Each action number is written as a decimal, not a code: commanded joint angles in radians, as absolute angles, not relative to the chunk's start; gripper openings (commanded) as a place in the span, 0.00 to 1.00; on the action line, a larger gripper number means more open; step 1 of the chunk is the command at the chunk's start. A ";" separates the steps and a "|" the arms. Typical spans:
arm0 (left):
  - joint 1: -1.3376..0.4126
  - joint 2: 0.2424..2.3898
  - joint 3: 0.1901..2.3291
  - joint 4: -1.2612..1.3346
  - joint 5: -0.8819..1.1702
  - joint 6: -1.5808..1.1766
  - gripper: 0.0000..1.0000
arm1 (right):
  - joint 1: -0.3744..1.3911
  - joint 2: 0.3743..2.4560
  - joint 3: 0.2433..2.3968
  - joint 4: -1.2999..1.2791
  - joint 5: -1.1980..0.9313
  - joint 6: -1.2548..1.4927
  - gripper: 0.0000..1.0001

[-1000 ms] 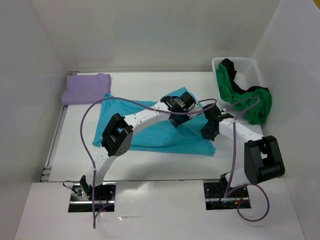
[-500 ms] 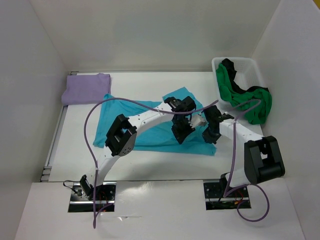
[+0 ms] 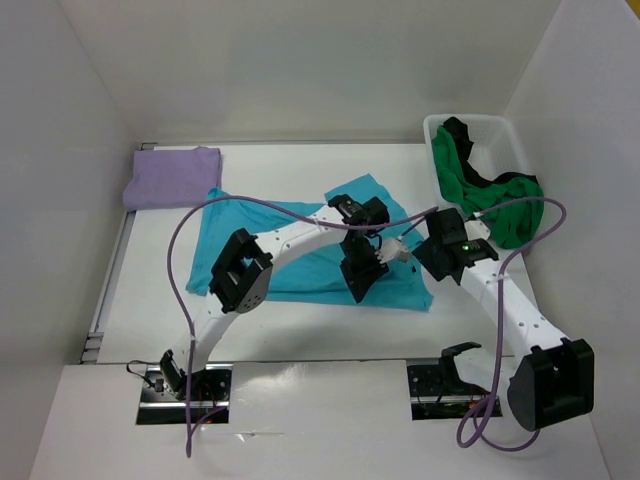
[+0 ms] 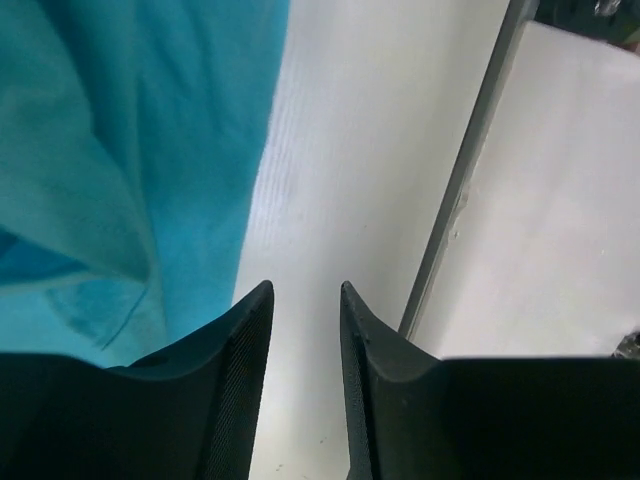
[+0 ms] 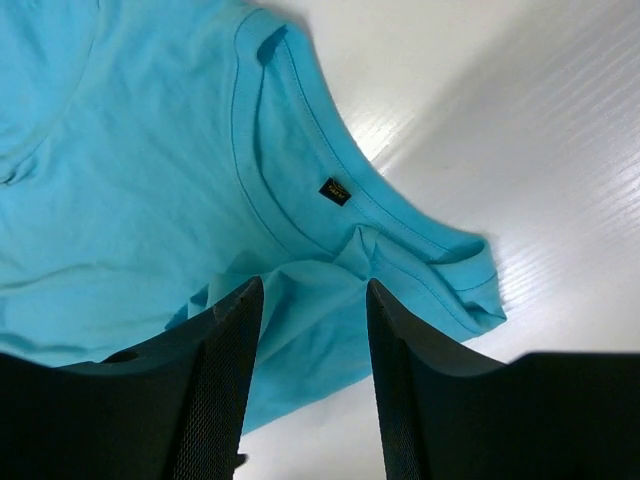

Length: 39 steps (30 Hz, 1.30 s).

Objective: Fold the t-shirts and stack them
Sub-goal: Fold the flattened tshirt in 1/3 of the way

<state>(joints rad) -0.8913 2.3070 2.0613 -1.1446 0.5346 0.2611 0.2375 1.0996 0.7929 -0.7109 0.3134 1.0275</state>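
The turquoise t-shirt (image 3: 300, 250) lies spread on the table, its collar and label (image 5: 334, 191) bunched at the right end. My left gripper (image 3: 360, 277) hovers at the shirt's near edge. In the left wrist view it (image 4: 305, 290) is open over bare table, with the turquoise cloth (image 4: 120, 150) to its left. My right gripper (image 3: 440, 255) is at the shirt's right corner and stands open (image 5: 312, 285) over the folded collar cloth (image 5: 150, 150), holding nothing. The lavender t-shirt (image 3: 172, 178) lies folded at the back left. The green t-shirt (image 3: 495, 200) and black t-shirt (image 3: 457, 130) hang in the bin.
The white plastic bin (image 3: 500, 128) stands at the back right against the wall. A metal rail (image 4: 470, 170) marks the table's edge. White walls close in the left, back and right sides. A purple cable (image 3: 180, 240) loops off the left arm.
Both grippers have opened and let go of the turquoise shirt. The left gripper moved toward the near edge. The right arm swung its elbow toward the near side.
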 commanded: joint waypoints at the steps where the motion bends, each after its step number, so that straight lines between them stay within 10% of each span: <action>1: -0.824 2.192 2.132 -1.148 0.563 0.273 0.41 | 0.239 1.089 0.830 -0.721 0.350 1.048 0.52; 7: -0.612 2.146 2.059 -1.028 0.538 0.172 0.45 | 0.230 1.089 0.830 -0.701 0.341 1.026 0.48; 39: -0.746 2.299 1.977 -0.842 0.348 0.172 0.61 | 0.230 1.138 0.802 -0.606 0.279 0.945 0.41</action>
<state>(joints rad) -0.7368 2.3508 1.9907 -0.8677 0.3691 0.1764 0.2356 1.1442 0.8005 -0.6418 0.2752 0.9516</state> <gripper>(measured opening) 0.608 0.411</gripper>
